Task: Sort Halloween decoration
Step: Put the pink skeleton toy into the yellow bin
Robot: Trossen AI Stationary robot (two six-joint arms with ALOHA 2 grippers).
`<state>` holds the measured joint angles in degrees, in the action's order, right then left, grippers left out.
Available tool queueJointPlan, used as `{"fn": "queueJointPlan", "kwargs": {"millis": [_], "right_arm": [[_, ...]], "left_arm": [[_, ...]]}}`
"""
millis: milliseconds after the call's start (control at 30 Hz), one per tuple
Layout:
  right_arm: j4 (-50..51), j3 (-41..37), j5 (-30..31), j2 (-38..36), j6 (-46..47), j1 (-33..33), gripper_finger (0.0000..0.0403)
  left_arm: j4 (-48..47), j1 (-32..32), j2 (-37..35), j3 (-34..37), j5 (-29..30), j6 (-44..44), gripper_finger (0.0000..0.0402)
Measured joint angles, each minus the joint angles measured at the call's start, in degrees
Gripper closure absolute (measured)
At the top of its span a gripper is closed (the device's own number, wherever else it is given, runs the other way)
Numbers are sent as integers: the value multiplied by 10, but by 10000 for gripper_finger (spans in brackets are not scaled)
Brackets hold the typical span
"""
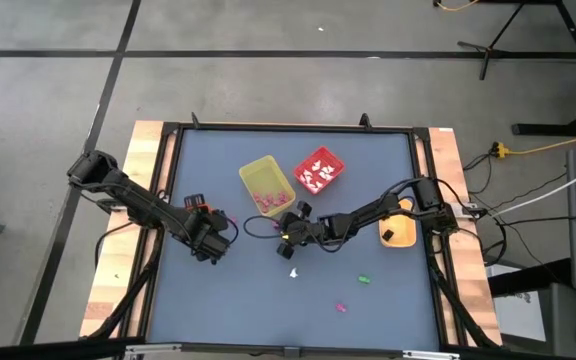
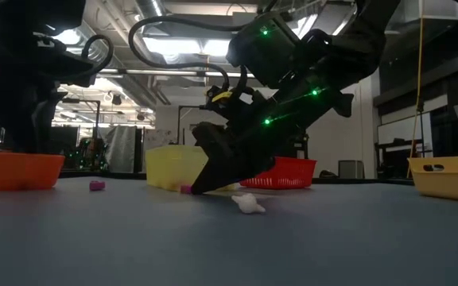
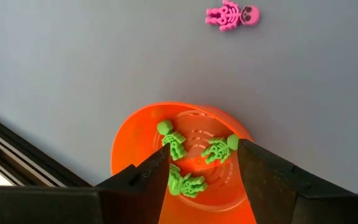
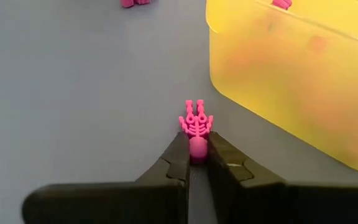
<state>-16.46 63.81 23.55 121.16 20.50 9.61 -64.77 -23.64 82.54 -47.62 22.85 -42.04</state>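
Observation:
A pink skeleton trinket [image 4: 196, 122] lies on the blue table beside the yellow bin [image 4: 291, 81], with my right gripper [image 4: 196, 142] shut on it. The low view shows the same gripper tip [image 2: 197, 187] down at the table surface. My left gripper [image 3: 201, 155] hangs open above an orange bowl [image 3: 135, 134] that holds three green skeletons [image 3: 185, 180]. Another pink skeleton [image 3: 232, 15] lies on the table beyond that bowl. A white trinket [image 1: 293, 271], a green one [image 1: 365, 280] and a pink one [image 1: 341, 307] lie loose toward the near edge. My right gripper pinches the pink skeleton's round head [image 4: 197, 149] between its two fingertips. The fingers slant down from the table's right side and lie along the figure. Its ribs and legs [image 4: 196, 115] stick out past the fingertips, and the figure lies on the table.
The red bin [image 1: 318, 170] with white trinkets stands to the right of the yellow bin [image 1: 266, 184], which holds pink ones. A yellow-orange tray [image 1: 398, 230] sits at the right edge. A black frame [image 1: 288, 128] rims the table.

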Motion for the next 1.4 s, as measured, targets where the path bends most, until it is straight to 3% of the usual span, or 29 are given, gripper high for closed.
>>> {"fn": "queueJointPlan", "kwargs": {"millis": [367,633,800,1133,1400], "right_arm": [[2,-1,-66,-11,-30,1,366],[1,-1,-122,-58,-42,1,366],[-1,0,-124,-94,-68,1,364],[0,0,64,-115,-205,0,362],[0,0,85,-115,-255,-17,361]], "left_arm": [[0,0,0,0,0,0,229],[0,0,0,0,0,0,229],[0,0,0,0,0,0,229],[0,0,0,0,0,0,229],[0,0,0,0,0,0,229]]}}
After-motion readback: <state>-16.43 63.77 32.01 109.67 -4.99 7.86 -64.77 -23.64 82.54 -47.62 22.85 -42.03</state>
